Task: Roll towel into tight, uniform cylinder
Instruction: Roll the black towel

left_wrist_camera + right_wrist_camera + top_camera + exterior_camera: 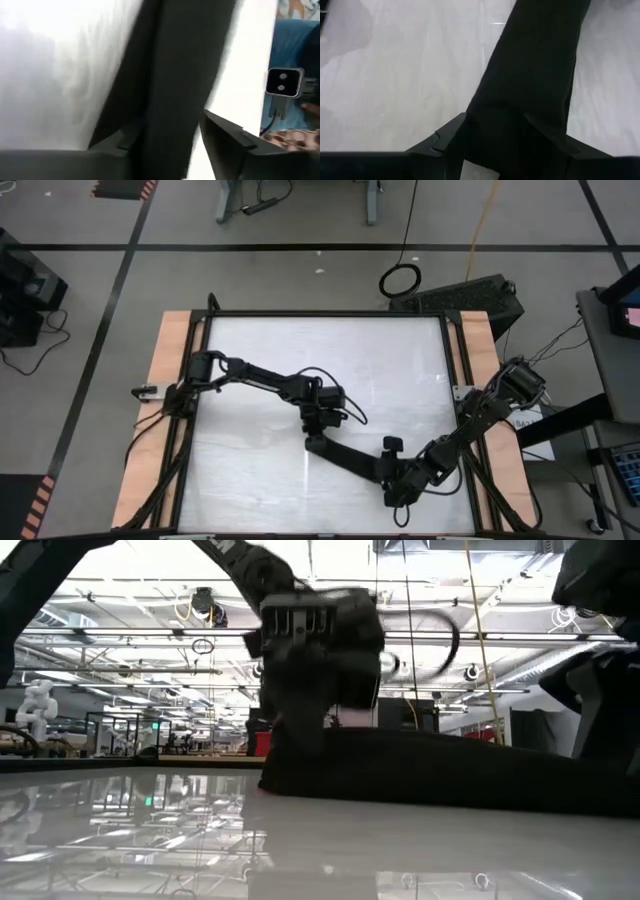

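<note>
Left gripper (318,430) sits near the middle of the bench, over one end of the towel (352,458); in the left wrist view its two dark fingers (227,137) stand apart on either side of the black cloth (182,75), straddling it, and whether the pads are actually pressing the cloth cannot be told. Right gripper (405,483) is at the other end of the towel, toward the near right corner of the bench; in the right wrist view its fingers (445,137) are spread with the cloth (535,75) running between them, resting around the roll, grip pressure not discernible. The towel lies as a long, narrow black band, running diagonally from the bench centre down toward the near right corner, flat on the white bench (260,360). From the low view it reads as a low dark ridge (450,775) across the surface, with the left gripper (300,745) standing over its end. A white tag is visible on the cloth in the right wrist view. No containers on the bench. A black ring (400,279) lies on the floor past the far edge.
</note>
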Action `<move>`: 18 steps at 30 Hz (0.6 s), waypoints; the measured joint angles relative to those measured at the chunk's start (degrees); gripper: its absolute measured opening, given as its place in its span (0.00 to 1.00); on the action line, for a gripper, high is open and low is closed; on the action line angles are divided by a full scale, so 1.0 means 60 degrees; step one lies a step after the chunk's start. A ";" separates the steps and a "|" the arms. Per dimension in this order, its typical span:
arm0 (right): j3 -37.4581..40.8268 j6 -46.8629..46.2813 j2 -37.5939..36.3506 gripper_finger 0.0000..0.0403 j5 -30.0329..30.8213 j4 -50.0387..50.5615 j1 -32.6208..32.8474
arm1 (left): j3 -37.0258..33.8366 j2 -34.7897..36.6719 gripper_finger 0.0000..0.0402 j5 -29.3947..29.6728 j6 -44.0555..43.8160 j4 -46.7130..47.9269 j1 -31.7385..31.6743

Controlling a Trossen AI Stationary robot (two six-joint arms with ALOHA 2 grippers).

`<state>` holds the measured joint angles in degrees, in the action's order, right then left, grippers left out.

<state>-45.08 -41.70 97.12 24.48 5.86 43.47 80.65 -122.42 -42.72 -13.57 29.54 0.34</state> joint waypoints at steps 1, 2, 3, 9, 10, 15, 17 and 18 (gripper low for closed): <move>0.0030 -0.0149 0.0000 0.44 -0.0006 0.0046 -0.0022 | 0.0085 0.0123 0.44 0.0112 0.0080 0.0075 -0.0009; 0.0072 -0.0282 0.0000 0.44 -0.0032 0.0058 -0.0061 | 0.0160 0.0269 0.46 0.0215 0.0117 0.0118 -0.0017; 0.0104 -0.0415 0.0000 0.44 -0.0057 0.0067 -0.0084 | 0.0227 0.0391 0.48 0.0390 0.0160 0.0218 -0.0016; 0.0256 -0.0907 -0.0004 0.44 -0.0094 0.0042 -0.0202 | 0.0516 0.1163 0.53 0.1794 0.0831 0.1255 0.0011; 0.0276 -0.0930 -0.0007 0.44 -0.0091 0.0043 -0.0226 | 0.0558 0.1331 0.53 0.2099 0.0933 0.1449 0.0028; 0.0303 -0.0979 -0.0007 0.44 -0.0092 0.0046 -0.0411 | 0.0615 0.2010 0.53 0.3298 0.1408 0.1892 0.0337; 0.0307 -0.0979 -0.0007 0.44 -0.0092 0.0049 -0.0554 | 0.0622 0.2219 0.53 0.3589 0.1584 0.1768 0.0621; 0.0307 -0.0976 -0.0007 0.44 -0.0092 0.0050 -0.0628 | 0.0640 0.2271 0.53 0.3742 0.1619 0.1630 0.0790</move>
<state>-43.24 -47.55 97.08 23.92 6.16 39.70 84.49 -108.79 -20.26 -3.85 39.33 5.08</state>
